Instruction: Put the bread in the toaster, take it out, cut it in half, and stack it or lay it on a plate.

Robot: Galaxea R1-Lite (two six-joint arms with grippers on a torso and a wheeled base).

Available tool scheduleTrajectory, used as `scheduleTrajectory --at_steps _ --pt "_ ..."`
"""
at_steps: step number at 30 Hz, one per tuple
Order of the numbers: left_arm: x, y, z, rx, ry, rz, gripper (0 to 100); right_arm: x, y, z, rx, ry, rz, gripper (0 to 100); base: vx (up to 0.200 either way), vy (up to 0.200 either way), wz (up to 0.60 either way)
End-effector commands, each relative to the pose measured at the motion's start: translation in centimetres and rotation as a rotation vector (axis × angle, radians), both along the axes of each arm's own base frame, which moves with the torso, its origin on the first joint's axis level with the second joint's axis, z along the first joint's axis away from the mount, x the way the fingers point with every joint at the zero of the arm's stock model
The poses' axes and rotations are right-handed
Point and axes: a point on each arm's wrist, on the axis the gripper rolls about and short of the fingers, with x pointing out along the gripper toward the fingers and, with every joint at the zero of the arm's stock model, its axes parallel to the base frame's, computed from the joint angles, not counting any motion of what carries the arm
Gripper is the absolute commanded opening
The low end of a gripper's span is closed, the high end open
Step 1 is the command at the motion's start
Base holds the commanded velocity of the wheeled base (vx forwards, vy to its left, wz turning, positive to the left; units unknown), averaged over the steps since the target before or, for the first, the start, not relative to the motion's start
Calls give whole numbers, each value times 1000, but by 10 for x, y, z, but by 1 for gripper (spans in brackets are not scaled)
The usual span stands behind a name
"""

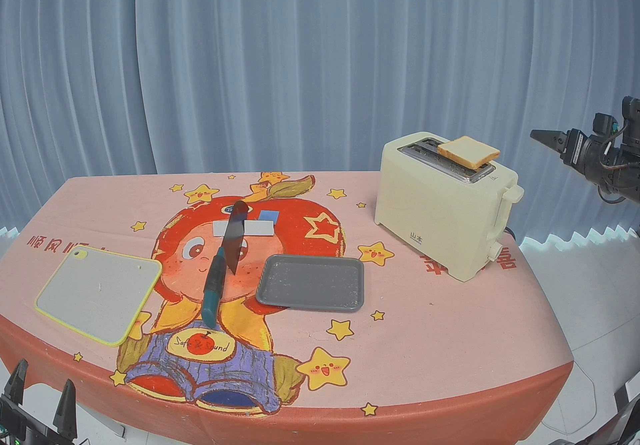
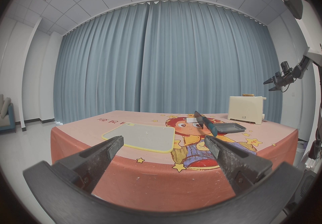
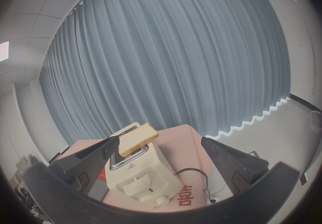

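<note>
Nearest, well apart from the toaster (image 1: 440,206), the left gripper (image 2: 162,140) hangs spread wide and empty. Farther back, the bread (image 1: 469,151), a pale golden square slice with tan crust, lies flat and askew across the toaster's top slots. Beside the toaster, raised above it, the right gripper (image 3: 160,140) gapes empty.

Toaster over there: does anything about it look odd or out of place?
Yes. The bread lies flat on top of the toaster, resting across a slot rather than standing down inside one.
</note>
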Motion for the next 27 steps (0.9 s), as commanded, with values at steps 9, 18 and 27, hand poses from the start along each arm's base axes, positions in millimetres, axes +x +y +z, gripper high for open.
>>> scheduleTrajectory --at_steps 9,18,27 --pt "1 0 -5 0 17 0 100 29 -8 -9 36 34 50 100 0 0 0" --pt "1 0 -5 0 17 2 100 42 -3 -16 87 60 126 100 0 0 0" --pt "1 0 -5 0 17 0 100 54 8 -30 105 99 197 100 0 0 0"
